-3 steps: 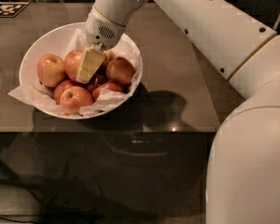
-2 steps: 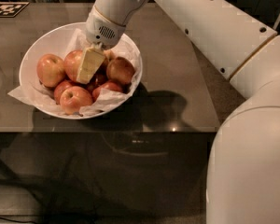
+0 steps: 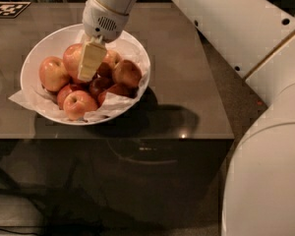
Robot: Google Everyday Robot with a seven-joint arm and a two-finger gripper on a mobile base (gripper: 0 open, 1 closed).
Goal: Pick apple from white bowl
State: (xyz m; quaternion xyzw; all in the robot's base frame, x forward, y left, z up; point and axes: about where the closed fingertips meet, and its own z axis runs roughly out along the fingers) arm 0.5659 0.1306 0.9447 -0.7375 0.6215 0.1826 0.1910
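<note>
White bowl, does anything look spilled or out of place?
Nothing spilled; the apples all sit in the white bowl. Only its paper liner pokes over the front-left rim. The pincer is down among the apples.

jaws in white bowl [image 3: 43,44], apples [image 3: 78,103] crowding

Inside white bowl [image 3: 50,42], tool [image 3: 87,75] over the apple [image 3: 72,57].

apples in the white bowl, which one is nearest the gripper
The large rosy apple at the back of the heap: the gripper covers part of it in this view, while the other apples lie beside or in front.
</note>
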